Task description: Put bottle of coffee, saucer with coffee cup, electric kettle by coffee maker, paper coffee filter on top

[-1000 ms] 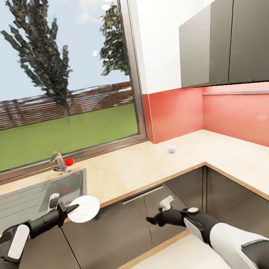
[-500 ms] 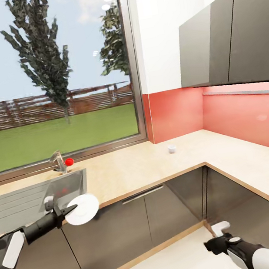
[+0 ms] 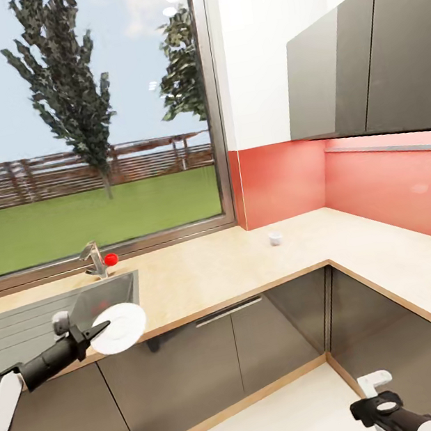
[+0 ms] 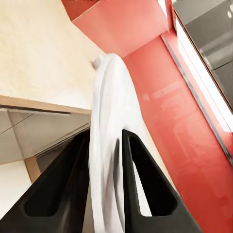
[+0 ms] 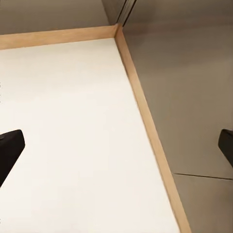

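My left fingers [image 3: 94, 330] gripped the white saucer [image 3: 118, 327] by its rim at the counter [image 3: 211, 273] edge beside the sink [image 3: 64, 316], right fingers [image 5: 228, 145] spread over the floor, with the saucer probably next needing a spot beside a coffee maker.

L-shaped countertop [image 3: 218, 271] w/ sink [image 3: 43, 320], big window [image 3: 78, 119], red backsplash [image 3: 379, 179], dark cabinets [image 3: 365, 62].
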`<state>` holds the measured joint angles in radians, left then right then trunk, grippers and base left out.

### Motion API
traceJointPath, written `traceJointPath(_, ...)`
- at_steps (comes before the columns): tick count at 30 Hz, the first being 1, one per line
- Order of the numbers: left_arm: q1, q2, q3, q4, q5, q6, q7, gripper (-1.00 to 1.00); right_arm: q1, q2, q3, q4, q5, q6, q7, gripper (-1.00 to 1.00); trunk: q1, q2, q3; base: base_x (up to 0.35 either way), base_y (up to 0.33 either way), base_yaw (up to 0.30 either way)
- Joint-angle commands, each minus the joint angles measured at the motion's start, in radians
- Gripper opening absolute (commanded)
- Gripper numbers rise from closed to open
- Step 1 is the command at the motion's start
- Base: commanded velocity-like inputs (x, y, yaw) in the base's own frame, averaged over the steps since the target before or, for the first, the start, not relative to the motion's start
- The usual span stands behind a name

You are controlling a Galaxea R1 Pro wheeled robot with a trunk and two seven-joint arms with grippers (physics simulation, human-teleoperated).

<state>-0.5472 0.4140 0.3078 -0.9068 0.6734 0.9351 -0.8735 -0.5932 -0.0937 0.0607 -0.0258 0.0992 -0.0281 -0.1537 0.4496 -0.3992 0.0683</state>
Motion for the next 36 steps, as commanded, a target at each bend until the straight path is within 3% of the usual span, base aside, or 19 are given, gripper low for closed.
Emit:
traceJointPath(1, 0.0, -0.001, 0.001, 0.0, -0.002, 0.0, -0.002, -1.0, 0.0, 0.001, 0.005, 0.001, 0.006, -0.001, -0.004, 1.0, 0.0, -0.001, 0.0, 0.0, 0.0, 0.0)
traceJointPath(6, 0.0, -0.001, 0.002, 0.0, -0.008, -0.06, -0.004, -1.0, 0.001, 0.01, 0.003, 0.001, 0.003, 0.0, -0.004, 1.0, 0.0, -0.001, -0.001, 0.0, 0.0, 0.003)
traceJointPath(8, 0.001, -0.001, 0.002, 0.0, -0.01, -0.085, -0.03, -1.0, 0.003, 0.026, 0.002, 0.001, 0.002, 0.002, -0.003, 1.0, 0.0, -0.001, -0.003, 0.0, 0.0, 0.062)
traceJointPath(12, 0.001, 0.0, 0.002, 0.001, -0.013, -0.093, -0.073, -1.0, 0.011, 0.032, 0.002, 0.001, 0.002, 0.001, -0.003, 1.0, 0.0, -0.001, -0.009, 0.0, 0.0, 0.132)
traceJointPath(24, 0.003, 0.001, 0.002, 0.002, -0.014, -0.096, -0.08, -1.0, 0.012, 0.031, 0.001, 0.001, 0.003, -0.001, -0.003, 1.0, 0.0, -0.001, -0.024, 0.0, 0.0, 0.179)
traceJointPath(33, 0.003, 0.036, 0.003, 0.003, -0.014, -0.096, -0.082, -1.0, 0.03, 0.03, 0.001, 0.002, 0.006, 0.001, -0.002, 1.0, 0.0, -0.001, -0.035, 0.0, 0.0, 0.211)
traceJointPath(36, 0.003, 0.048, 0.003, 0.002, -0.013, -0.096, -0.082, -1.0, 0.079, 0.023, 0.001, 0.003, 0.007, 0.004, 0.0, 1.0, 0.0, -0.001, -0.038, 0.0, 0.0, 0.217)
